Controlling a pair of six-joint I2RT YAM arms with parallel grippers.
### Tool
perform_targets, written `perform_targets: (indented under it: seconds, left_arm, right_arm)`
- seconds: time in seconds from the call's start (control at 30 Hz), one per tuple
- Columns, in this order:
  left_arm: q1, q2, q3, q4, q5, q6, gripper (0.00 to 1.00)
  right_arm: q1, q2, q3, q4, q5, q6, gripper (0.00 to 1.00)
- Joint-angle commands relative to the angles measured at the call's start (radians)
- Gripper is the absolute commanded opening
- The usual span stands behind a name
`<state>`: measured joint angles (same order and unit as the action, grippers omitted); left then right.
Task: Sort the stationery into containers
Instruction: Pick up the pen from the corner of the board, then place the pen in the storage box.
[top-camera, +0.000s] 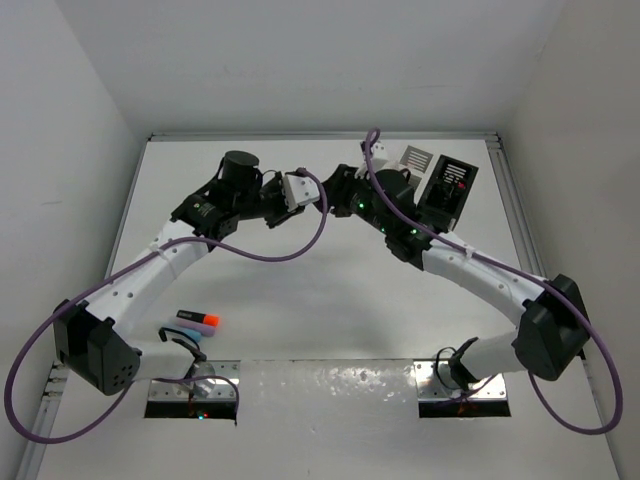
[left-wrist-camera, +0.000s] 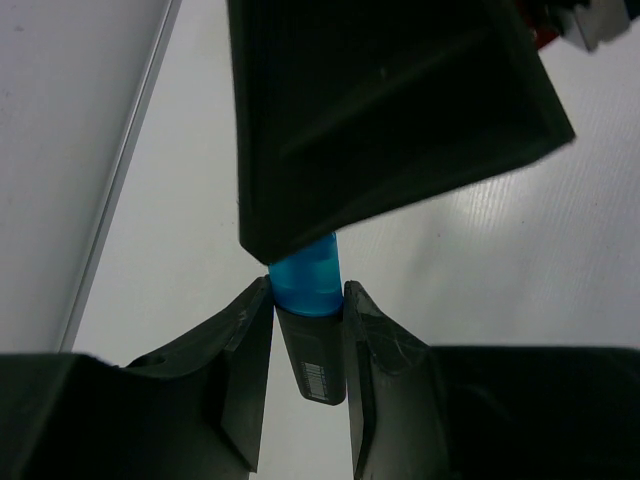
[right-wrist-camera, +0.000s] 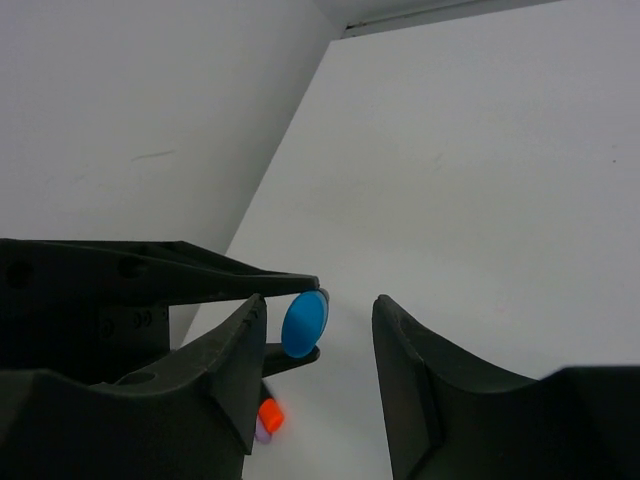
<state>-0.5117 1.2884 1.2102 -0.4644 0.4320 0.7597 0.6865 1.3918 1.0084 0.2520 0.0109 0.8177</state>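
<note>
Two left fingers (left-wrist-camera: 250, 335) — clamped on blue highlighter (left-wrist-camera: 306, 278) | right fingers (right-wrist-camera: 425, 365) spread

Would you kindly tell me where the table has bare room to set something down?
Bare: the table middle between the left arm and right arm, and the far-left corner. Crowded: far right, where the white organiser and black organiser stand, and beside the left base, where the orange highlighter lies.

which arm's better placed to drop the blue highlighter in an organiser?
Right, likely. The left fingers hold the blue highlighter, but the black organiser and white organiser stand far right beside the right arm, and the right fingers sit open around its tip.
</note>
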Motion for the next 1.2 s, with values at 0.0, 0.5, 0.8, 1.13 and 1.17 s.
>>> perform_targets:
  seconds: [0.0,0.5,0.8,1.13,1.17]
  left_arm:
    - [-0.014,-0.017,0.038,0.061,-0.002,-0.031,0.0]
    - [-0.034,-0.026,0.032,0.063,-0.012,-0.028,0.0]
    - [-0.025,-0.063,-0.012,0.055,-0.151,-0.103,1.0]
    - [0.122,-0.147,-0.153,-0.04,-0.456,-0.281,1.0]
    - [0.148,-0.155,-0.164,-0.049,-0.457,-0.287,1.0]
  right_arm:
    - [0.024,0.019,0.055,0.059,-0.054,0.011,0.46]
    - [0.048,0.081,0.05,0.093,-0.046,0.005,0.0]
    - [-0.074,0.006,0.106,-0.104,0.007,-0.199,0.0]
    - [-0.43,0.117,0.43,-0.533,0.524,-0.537,0.0]
    - [-0.477,0.137,0.444,-0.542,0.535,-0.532,0.0]
